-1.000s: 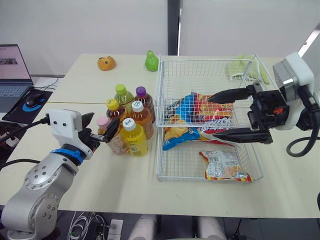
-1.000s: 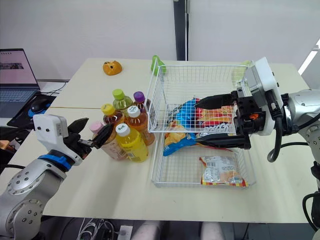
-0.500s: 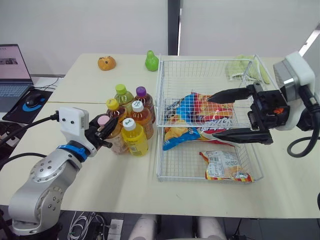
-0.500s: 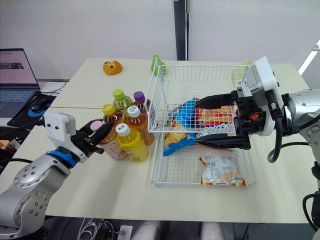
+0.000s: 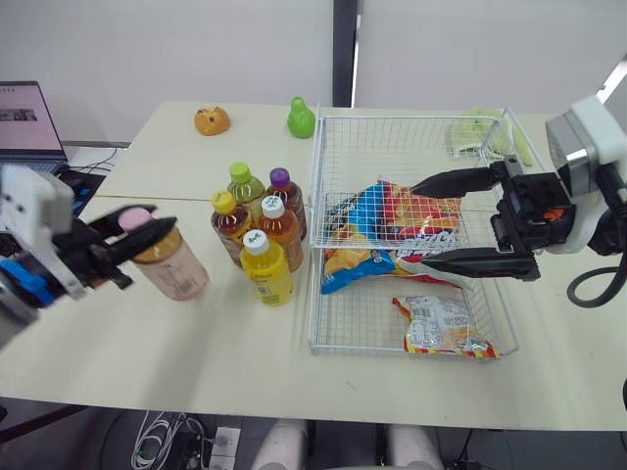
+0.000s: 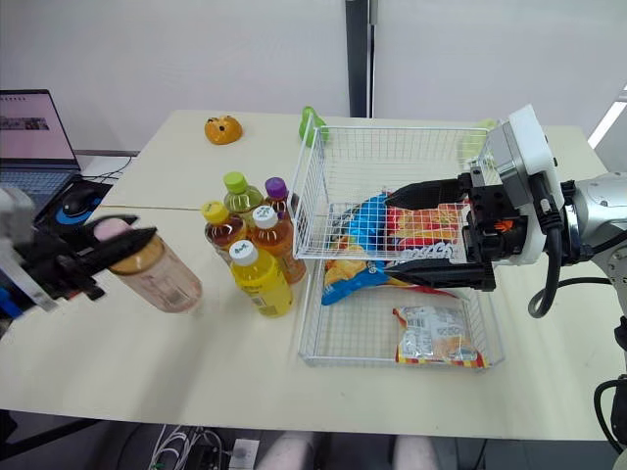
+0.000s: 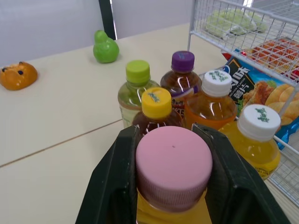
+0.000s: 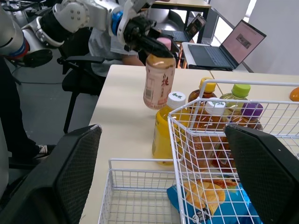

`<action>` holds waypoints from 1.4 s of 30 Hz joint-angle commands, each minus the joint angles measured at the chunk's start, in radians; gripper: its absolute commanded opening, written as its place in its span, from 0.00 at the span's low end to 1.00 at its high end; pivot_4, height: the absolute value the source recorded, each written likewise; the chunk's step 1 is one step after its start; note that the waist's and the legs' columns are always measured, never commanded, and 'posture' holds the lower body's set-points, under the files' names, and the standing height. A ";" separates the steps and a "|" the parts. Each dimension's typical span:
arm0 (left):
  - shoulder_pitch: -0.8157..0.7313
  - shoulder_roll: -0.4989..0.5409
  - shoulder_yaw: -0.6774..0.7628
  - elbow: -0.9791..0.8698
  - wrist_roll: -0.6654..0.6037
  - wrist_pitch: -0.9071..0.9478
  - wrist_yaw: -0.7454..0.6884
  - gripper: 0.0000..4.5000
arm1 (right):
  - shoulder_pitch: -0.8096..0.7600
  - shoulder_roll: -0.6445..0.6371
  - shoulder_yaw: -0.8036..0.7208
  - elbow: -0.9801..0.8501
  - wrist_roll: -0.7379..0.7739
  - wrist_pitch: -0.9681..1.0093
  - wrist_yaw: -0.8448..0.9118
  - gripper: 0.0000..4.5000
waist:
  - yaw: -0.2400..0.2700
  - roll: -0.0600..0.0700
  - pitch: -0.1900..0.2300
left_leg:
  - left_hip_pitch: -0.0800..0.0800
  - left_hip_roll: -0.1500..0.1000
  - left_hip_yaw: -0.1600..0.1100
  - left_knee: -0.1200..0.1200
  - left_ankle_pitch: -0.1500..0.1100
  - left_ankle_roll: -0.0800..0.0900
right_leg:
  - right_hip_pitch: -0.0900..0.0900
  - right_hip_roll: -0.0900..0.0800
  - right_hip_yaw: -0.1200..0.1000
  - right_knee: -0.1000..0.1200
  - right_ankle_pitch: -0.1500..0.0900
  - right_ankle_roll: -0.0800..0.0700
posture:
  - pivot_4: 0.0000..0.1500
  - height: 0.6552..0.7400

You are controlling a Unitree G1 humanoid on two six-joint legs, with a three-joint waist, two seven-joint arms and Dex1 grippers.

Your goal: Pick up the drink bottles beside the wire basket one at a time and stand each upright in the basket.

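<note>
Red-lettered pink-capped bottle (image 8: 159, 77) — left hand (image 7: 170, 136)

Office-style robot lab. Pale desk (image 5: 196, 338) made of two tops butted together. Plain white wall panels (image 5: 176, 49) and dark post (image 5: 343, 44) behind it at 12 o'clock. Open laptop (image 5: 24, 117) and mouse (image 6: 74, 204) on neighbouring surface at 9 o'clock. Cables (image 5: 157, 436) and power strip (image 5: 223, 443) on floor under desk at 6 o'clock. Right wrist view: black office chair (image 8: 80, 77), more open laptops (image 8: 236, 44) on further desk. Drink bottles (image 5: 263, 235) and wire basket (image 5: 411, 124) laid out on desk.
</note>
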State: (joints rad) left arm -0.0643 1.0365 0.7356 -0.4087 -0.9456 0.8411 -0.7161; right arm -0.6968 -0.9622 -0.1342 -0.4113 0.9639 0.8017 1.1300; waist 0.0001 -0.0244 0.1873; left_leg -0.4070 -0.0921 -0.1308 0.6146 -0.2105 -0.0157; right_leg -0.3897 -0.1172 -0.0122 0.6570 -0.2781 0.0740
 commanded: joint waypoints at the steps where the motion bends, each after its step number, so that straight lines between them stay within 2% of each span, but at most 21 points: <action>1: -0.125 0.108 0.056 0.082 -0.108 0.054 -0.061 0.31 | -0.016 -0.005 -0.028 -0.008 0.001 -0.013 -0.002 1.00 | -0.001 0.000 0.000 | -0.001 0.000 0.000 0.000 0.000 0.000 | 0.000 0.000 0.000 0.000 0.000 0.000 | 1.00 1.00; 8: -0.369 0.232 -0.067 0.267 -0.149 0.098 -0.138 0.31 | -0.012 -0.012 -0.052 -0.018 0.009 -0.008 -0.032 1.00 | -0.007 0.000 0.000 | -0.002 0.000 0.000 -0.001 0.000 0.000 | -0.004 0.000 0.000 0.001 0.000 0.000 | 1.00 1.00; 12: -0.666 0.266 -0.267 0.393 -0.132 0.094 -0.190 0.31 | 0.003 -0.032 -0.093 -0.027 0.027 0.007 -0.056 1.00 | -0.007 -0.002 0.001 | -0.004 0.000 0.000 -0.001 0.000 -0.001 | -0.006 0.000 0.000 0.004 0.000 0.000 | 1.00 1.00; 16: -0.959 0.232 -0.457 0.512 -0.057 0.108 -0.262 0.31 | 0.026 -0.065 -0.146 -0.036 0.056 0.033 -0.063 1.00 | -0.010 -0.003 0.002 | -0.009 -0.001 0.000 0.001 0.000 -0.001 | -0.011 0.001 0.001 0.005 0.001 0.001 | 1.00 1.00; 22: -1.371 0.058 -0.698 0.722 0.104 0.108 -0.419 0.31 | 0.097 -0.114 -0.255 -0.074 0.103 0.072 -0.115 1.00 | -0.012 -0.004 0.002 | -0.018 -0.001 -0.001 0.013 0.000 -0.001 | -0.015 0.002 -0.001 0.008 0.002 0.003 | 1.00 1.00; 27: -1.591 -0.068 -0.799 0.928 0.245 0.043 -0.578 0.31 | 0.162 -0.130 -0.339 -0.123 0.159 0.103 -0.186 1.00 | -0.029 -0.005 0.003 | -0.019 -0.002 0.000 0.016 0.000 0.000 | -0.015 0.002 0.001 0.008 0.004 0.005 | 1.00 1.00; 34: -1.723 -0.289 -0.834 1.129 0.371 -0.060 -0.681 0.31 | 0.224 -0.158 -0.435 -0.153 0.192 0.119 -0.261 1.00 | -0.032 -0.005 0.004 | -0.019 -0.002 0.001 0.016 0.000 0.000 | -0.016 0.001 0.001 0.009 0.004 0.005 | 1.00 1.00; 42: -1.756 -0.582 -0.817 1.300 0.498 -0.314 -0.640 0.31 | 0.298 -0.181 -0.530 -0.179 0.217 0.130 -0.320 1.00 | -0.029 -0.007 0.005 | -0.020 -0.002 0.001 0.018 0.000 0.000 | -0.015 0.001 0.000 0.010 0.004 0.005 | 1.00 1.00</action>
State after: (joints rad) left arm -1.7558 0.4692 -0.1193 0.8902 -0.4602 0.6031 -1.3636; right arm -0.4030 -1.1231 -0.6061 -0.5734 1.1625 0.9328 0.8256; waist -0.0290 -0.0313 0.1919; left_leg -0.4280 -0.0948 -0.1296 0.6336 -0.2104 -0.0154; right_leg -0.4054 -0.1166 -0.0117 0.6673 -0.2737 0.0796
